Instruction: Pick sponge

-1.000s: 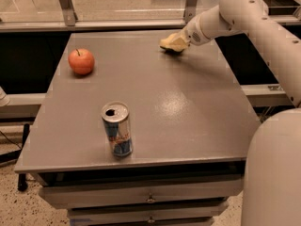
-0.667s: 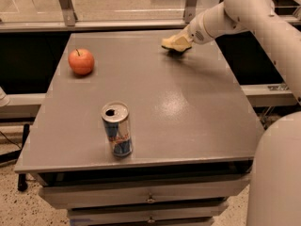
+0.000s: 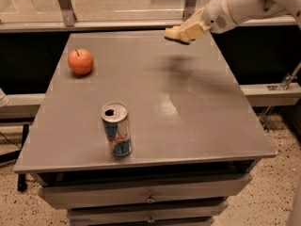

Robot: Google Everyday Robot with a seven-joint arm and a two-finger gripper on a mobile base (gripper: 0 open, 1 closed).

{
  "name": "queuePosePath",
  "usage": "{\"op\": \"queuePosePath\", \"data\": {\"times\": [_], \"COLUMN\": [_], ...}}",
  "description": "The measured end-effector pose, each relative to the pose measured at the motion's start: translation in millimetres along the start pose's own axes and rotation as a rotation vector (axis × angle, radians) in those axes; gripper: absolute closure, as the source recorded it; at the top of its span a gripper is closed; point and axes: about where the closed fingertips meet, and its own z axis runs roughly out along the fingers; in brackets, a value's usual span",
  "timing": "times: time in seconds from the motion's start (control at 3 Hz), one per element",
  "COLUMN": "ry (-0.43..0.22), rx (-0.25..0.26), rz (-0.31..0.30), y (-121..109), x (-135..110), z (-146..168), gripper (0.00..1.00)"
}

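Counter (image 3: 188, 107), front, left of centre: opened drink can (image 3: 116, 128), upright. Mid-left: red apple (image 3: 80, 61), well apart from the can. Far right: hand (image 3: 186, 32) reaches in from the right, closed on the sponge (image 3: 172, 34). The sponge is held clear of the counter, with a soft shadow (image 3: 181, 65) below it.

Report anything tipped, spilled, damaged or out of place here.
Nothing stands out. The can stands upright, no spill; the apple sits whole at the left; the gripper holds the sponge above the far side of the table.
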Motion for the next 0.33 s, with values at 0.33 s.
{"op": "queuePosePath", "data": {"times": [0.33], "ry": [-0.080], "rx": [-0.086], "rz": [-0.030], "y": [33.3], "x": [-26.6], "z": [-49.1], "gripper": [1.00]}}
